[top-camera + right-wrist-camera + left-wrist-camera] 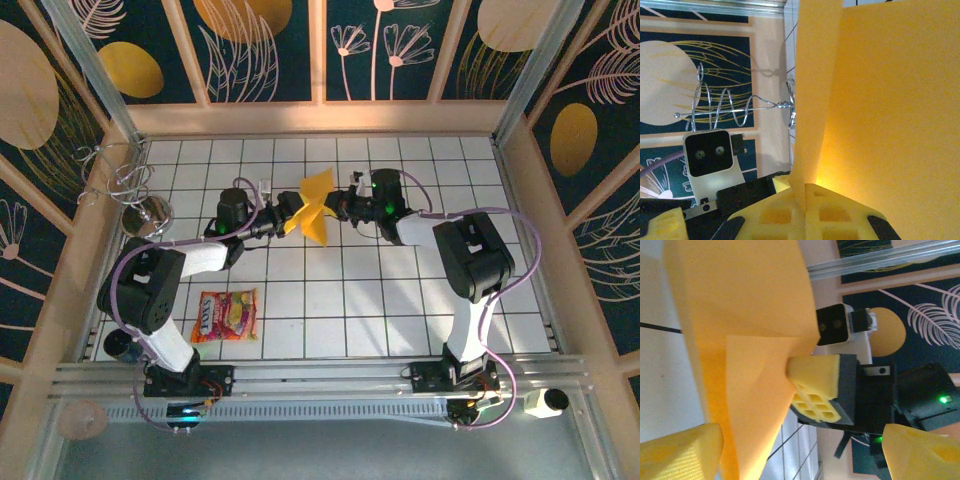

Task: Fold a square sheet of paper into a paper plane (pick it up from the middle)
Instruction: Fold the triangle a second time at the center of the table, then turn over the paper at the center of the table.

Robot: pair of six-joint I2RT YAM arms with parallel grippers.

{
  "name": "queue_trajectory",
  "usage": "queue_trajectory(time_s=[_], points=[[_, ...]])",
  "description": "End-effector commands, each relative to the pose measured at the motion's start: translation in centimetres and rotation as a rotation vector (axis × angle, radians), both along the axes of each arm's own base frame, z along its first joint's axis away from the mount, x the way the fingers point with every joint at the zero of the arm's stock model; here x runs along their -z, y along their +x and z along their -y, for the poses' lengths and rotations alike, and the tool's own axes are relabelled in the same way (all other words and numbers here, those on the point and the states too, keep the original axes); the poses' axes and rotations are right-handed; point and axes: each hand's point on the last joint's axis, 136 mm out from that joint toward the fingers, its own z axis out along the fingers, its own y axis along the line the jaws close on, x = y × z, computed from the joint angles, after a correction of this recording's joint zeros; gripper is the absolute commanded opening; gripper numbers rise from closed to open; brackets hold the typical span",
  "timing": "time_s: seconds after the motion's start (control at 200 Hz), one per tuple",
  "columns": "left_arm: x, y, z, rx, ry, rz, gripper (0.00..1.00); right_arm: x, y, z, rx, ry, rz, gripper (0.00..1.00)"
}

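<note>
Orange-yellow sheet of paper (317,205): one, partly folded, held in air above middle of white tiled table (400,300), between two claws. Right claw (805,200): closed, foam pads pinching paper's edge. Left claw (800,455): open, two yellow fingers (680,452) spread wide, paper just beside one finger, not pinched. One red-and-yellow snack packet (226,315) flat on tiles near left arm's base. One wire spiral stand (125,185) at table's far-left side.
</note>
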Motion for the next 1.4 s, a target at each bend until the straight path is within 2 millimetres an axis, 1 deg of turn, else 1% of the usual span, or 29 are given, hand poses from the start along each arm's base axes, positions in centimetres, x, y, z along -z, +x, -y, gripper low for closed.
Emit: queue_trajectory(time_s=[0.0,0.085,0.18,0.25,0.37,0.38,0.395,0.48,0.651,0.736,0.821,0.881,0.961,1.181,1.311,1.396], points=[[-1.3,-0.7,1.0,0.060,-0.042,0.032,0.80,-3.1,-0.2,-0.5,-0.031,0.065,0.056,0.04],[-1.2,-0.7,1.3,0.076,-0.028,0.033,0.76,-3.2,-0.2,-0.6,-0.034,0.074,0.053,0.04],[-0.6,-0.9,1.5,0.087,0.000,0.011,0.74,-3.4,-0.2,-0.6,-0.036,0.083,0.056,0.04],[0.0,-0.9,1.3,0.082,0.020,-0.004,0.74,-3.5,-0.2,-0.6,-0.037,0.087,0.058,0.04],[0.1,-0.8,1.3,0.078,0.021,-0.007,0.75,-3.8,-0.3,-0.5,-0.039,0.105,0.060,0.04],[0.9,-0.8,1.3,0.078,0.027,-0.026,0.75,-3.8,-0.3,-0.5,-0.039,0.107,0.061,0.04],[1.1,-0.8,1.4,0.079,0.027,-0.032,0.75,-3.8,-0.3,-0.6,-0.041,0.110,0.061,0.04],[1.1,-0.7,1.5,0.080,0.016,-0.037,0.76,-4.2,-0.4,-0.6,-0.045,0.128,0.068,0.04],[2.2,-0.8,1.4,0.077,0.029,-0.071,0.78,-4.5,-0.5,-0.5,-0.045,0.141,0.072,0.04],[2.1,-0.7,1.4,0.076,0.021,-0.069,0.80,-4.5,-0.5,-0.5,-0.045,0.142,0.071,0.04],[0.7,-0.7,1.7,0.085,-0.023,-0.033,0.79,-4.2,-0.7,-0.6,-0.047,0.137,0.063,0.04],[-0.2,-0.7,1.8,0.094,-0.053,-0.014,0.76,-3.6,-0.7,-0.6,-0.049,0.132,0.050,0.04],[-0.8,-0.8,2.0,0.104,-0.073,-0.004,0.69,-3.1,-0.8,-0.7,-0.052,0.129,0.036,0.04],[-1.2,-0.8,1.9,0.104,-0.059,0.016,0.48,-2.1,-0.9,-0.6,-0.052,0.101,0.017,0.04],[-1.1,-0.7,1.9,0.110,-0.040,0.023,0.39,-1.9,-0.9,-0.6,-0.057,0.095,0.013,0.05],[-1.1,-0.7,2.0,0.113,-0.033,0.027,0.35,-1.7,-0.9,-0.5,-0.057,0.085,0.009,0.05]])
